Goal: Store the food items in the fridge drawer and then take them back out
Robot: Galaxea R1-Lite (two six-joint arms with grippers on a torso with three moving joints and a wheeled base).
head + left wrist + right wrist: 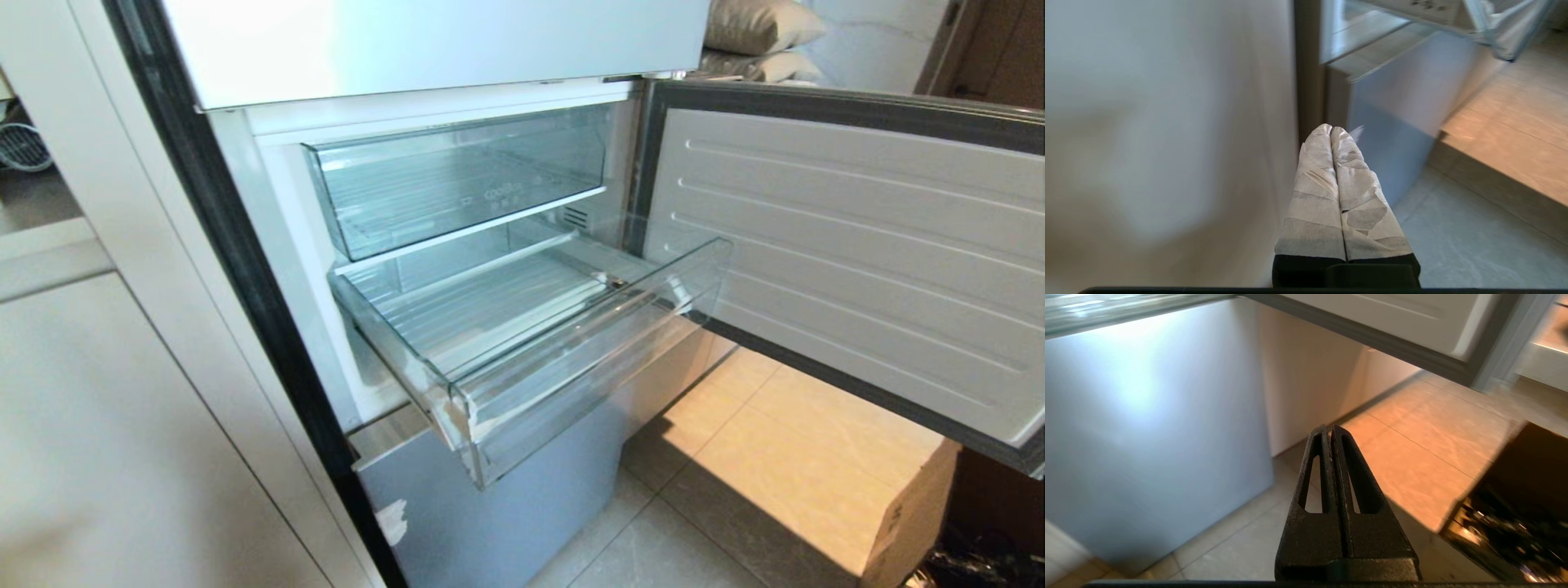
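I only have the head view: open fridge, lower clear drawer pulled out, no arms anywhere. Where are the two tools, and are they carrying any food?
Observer: The left tool hangs low beside the fridge's grey lower panel, shut and empty.
Operator: And the right one?
Observer: The right tool is shut and empty too, pointing at the tiled floor under the open fridge door.
Operator: Any food near them?
Observer: No food in either wrist view; the right wrist shows only a dark cluttered box on the floor.
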